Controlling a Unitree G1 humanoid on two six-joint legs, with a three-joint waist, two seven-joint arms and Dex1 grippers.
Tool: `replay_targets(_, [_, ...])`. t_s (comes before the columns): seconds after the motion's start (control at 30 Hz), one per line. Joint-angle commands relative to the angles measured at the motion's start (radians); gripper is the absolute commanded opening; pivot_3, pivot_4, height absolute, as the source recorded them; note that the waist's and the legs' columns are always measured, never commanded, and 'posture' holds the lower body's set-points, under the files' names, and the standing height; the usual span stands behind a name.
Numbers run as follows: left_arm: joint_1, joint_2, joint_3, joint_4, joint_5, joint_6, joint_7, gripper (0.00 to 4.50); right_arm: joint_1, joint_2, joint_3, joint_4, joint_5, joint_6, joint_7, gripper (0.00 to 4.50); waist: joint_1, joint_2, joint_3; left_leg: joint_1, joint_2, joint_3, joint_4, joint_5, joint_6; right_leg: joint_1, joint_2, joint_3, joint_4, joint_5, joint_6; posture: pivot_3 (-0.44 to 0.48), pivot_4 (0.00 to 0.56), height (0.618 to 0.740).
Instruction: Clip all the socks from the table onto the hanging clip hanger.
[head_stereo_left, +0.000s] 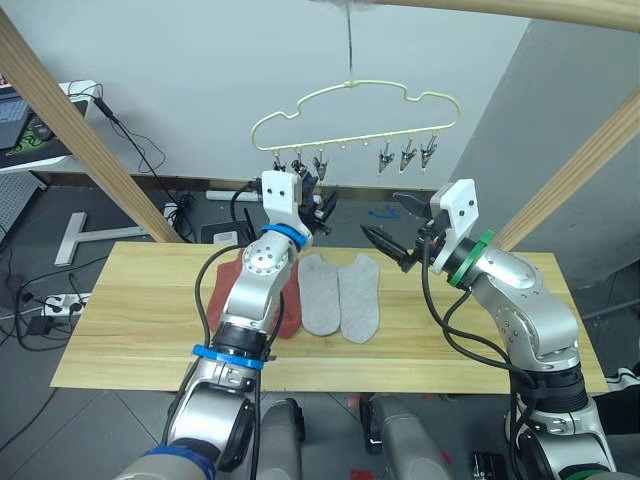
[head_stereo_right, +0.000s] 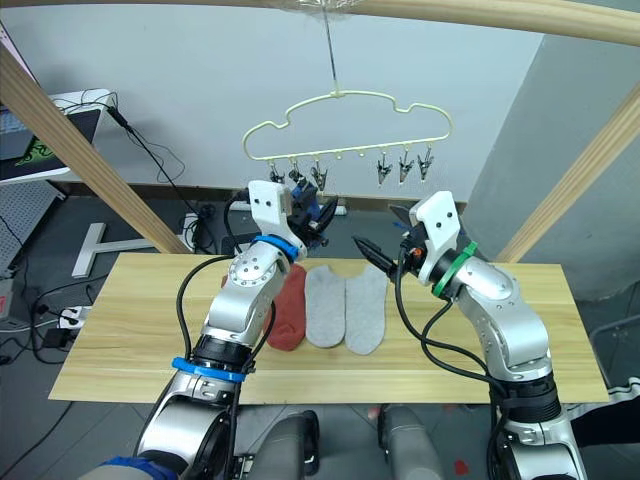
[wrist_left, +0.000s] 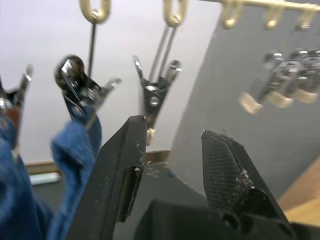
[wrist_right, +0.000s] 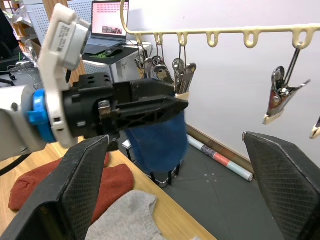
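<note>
- The worktop (head_stereo_right: 140, 330) spreads below the clip hanger, light wood with grain, carrying a short row of socks near its middle.
- The clip hanger (head_stereo_right: 346, 125) hangs from the wooden frame pole (head_stereo_right: 480, 18) above the far edge of the worktop; its wavy pale-yellow outline tops a straight bar with small metal clips.
- Two light grey socks (head_stereo_right: 346, 308) lie flat side by side on the worktop, below the hanger and toward its right half, touching each other.
- A rust-red sock (head_stereo_right: 288, 310) lies just beside the grey pair, below the hanger's left half, partly hidden by the left arm.
- A blue sock (wrist_right: 159, 142) hangs down from the clips at the left end of the hanger's bar.
- The left claw (wrist_left: 172, 165) is raised to the hanger's left clips, its two black fingers parted and gripping nothing, a metal clip (wrist_left: 156, 95) just beyond their tips and the blue fabric beside it.
- The right claw (head_stereo_left: 397, 228) hovers below the hanger's right-hand clips, above the worktop, its fingers spread wide and empty.
</note>
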Motion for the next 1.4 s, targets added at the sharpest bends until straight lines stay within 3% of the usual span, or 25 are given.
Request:
replay_targets(0.03, [-0.044, -0.017, 0.013, 0.006, 0.021, -0.055, 0.015, 2.04, -0.022, -0.007, -0.021, -0.049, 0.018, -0.009, -0.009, 4.5, -0.001, 0.0, 0.0, 0.0, 0.0, 0.0, 0.0, 0.0, 0.0, 0.0, 0.0, 0.0, 0.0, 0.0, 0.0, -0.094, 0.245, 0.74])
replay_targets(1.33, [-0.114, -0.03, 0.039, 0.12, 0.094, -0.18, 0.052, 2.04, -0.049, -0.01, -0.036, -0.05, 0.042, 0.012, -0.047, 4.5, -0.013, 0.0, 0.0, 0.0, 0.0, 0.0, 0.001, 0.0, 0.0, 0.0, 0.0, 0.0, 0.001, 0.003, -0.002, -0.111, 0.252, 0.74])
replay_targets(1.4, [-0.113, -0.029, 0.04, 0.121, 0.092, -0.18, 0.051, 1.67, -0.049, -0.011, -0.036, -0.051, 0.044, 0.013, -0.048, 4.5, -0.014, 0.0, 0.0, 0.0, 0.0, 0.0, 0.001, 0.0, 0.0, 0.001, 0.0, 0.0, 0.001, 0.003, -0.002, -0.111, 0.252, 0.74])
